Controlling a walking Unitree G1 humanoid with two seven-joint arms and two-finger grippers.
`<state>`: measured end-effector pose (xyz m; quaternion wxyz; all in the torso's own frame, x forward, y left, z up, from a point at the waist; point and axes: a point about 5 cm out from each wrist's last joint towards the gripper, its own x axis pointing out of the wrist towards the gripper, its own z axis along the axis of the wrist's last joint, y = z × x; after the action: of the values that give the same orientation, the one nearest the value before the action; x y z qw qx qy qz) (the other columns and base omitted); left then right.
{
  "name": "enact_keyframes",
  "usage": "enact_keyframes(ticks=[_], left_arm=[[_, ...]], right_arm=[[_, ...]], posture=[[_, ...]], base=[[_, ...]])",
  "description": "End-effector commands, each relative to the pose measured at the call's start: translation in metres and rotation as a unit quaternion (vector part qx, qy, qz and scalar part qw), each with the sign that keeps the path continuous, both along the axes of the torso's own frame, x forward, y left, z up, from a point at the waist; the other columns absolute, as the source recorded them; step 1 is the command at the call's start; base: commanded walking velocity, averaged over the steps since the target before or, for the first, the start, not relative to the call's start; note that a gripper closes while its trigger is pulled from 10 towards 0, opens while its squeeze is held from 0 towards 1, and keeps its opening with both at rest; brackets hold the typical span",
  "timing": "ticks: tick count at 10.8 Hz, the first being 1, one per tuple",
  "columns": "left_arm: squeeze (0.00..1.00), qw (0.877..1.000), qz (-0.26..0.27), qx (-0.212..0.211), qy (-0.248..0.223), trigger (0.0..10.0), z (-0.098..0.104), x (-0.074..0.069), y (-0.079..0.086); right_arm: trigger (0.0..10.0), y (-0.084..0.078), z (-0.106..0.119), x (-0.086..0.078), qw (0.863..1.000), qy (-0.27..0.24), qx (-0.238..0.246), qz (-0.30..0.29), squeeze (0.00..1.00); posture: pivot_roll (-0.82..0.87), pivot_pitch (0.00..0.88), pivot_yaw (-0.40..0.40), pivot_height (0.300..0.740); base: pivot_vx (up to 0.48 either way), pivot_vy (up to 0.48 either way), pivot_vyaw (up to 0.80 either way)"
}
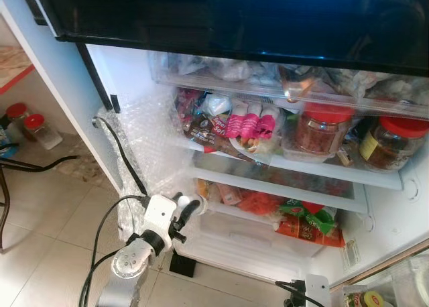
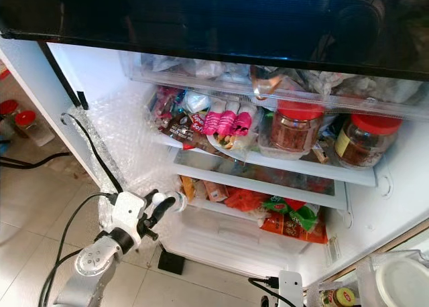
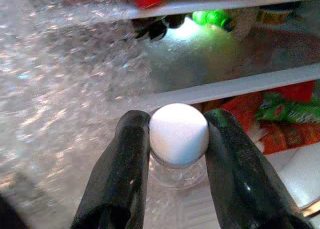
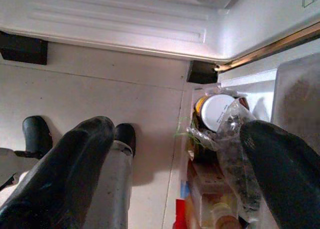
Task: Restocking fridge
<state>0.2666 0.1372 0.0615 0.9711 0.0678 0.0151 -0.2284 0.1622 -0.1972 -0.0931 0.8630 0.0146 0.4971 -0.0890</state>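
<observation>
Here, white-capped bottle [image 3: 178, 139] between fingers [image 3: 120, 174]

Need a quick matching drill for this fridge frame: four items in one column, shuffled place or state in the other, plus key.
1. small clear white-capped bottle
2. red-lidded glass jar
3. green and red snack packet
4. right gripper

A. lower fridge shelf
B. open, above the tiled floor
C. upper fridge shelf
D. between the left gripper fingers

Pairs: 1-D, 2-C, 3-A, 4-B
</observation>
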Motion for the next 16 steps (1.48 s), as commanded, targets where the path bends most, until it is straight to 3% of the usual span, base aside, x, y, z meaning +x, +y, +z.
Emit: enact_keyframes(ticks=[1, 3, 7, 9, 11, 16], left_arm=[[0.00, 1.000, 0.021, 0.022, -0.006, 10.0, 0.002, -0.003, 0.016], [0.00, 0.997, 0.035, 0.066, -0.015, 10.0, 0.002, -0.007, 0.033], [0.00, 0.996, 0.049, 0.073, -0.035, 10.0, 0.010, -0.003, 0.035], [0.00, 0.999, 0.000, 0.012, -0.040, 10.0, 0.021, 0.007, 0.004], [0.00, 0.997, -0.064, -0.030, 0.004, 10.0, 0.015, 0.001, -0.016], [0.00, 0.998, -0.060, -0.013, -0.008, 10.0, 0.015, -0.002, -0.017]], right_arm=[[10.0, 0.001, -0.002, -0.005, 1.000, 0.009, 0.003, -0.008, 0.00], [10.0, 0.001, -0.002, -0.005, 1.000, 0.010, 0.002, -0.013, 0.00], [10.0, 0.001, -0.002, -0.004, 1.000, 0.010, 0.002, -0.015, 0.00], [10.0, 0.000, -0.002, -0.005, 1.000, 0.011, 0.000, -0.013, 0.00], [10.0, 0.000, -0.002, -0.006, 1.000, 0.011, -0.001, -0.012, 0.00], [10.0, 0.000, -0.003, -0.006, 1.000, 0.010, -0.002, -0.019, 0.00]], posture=[[0.01, 0.067, 0.017, 0.740], [0.01, 0.074, 0.022, 0.740], [0.02, 0.077, 0.026, 0.740], [0.02, 0.087, 0.016, 0.740], [0.02, 0.095, 0.014, 0.740], [0.01, 0.093, 0.024, 0.740]], base=[[0.000, 0.000, 0.00], [0.000, 0.000, 0.00], [0.000, 0.000, 0.00], [0.000, 0.000, 0.00], [0.000, 0.000, 0.00], [0.000, 0.000, 0.00]])
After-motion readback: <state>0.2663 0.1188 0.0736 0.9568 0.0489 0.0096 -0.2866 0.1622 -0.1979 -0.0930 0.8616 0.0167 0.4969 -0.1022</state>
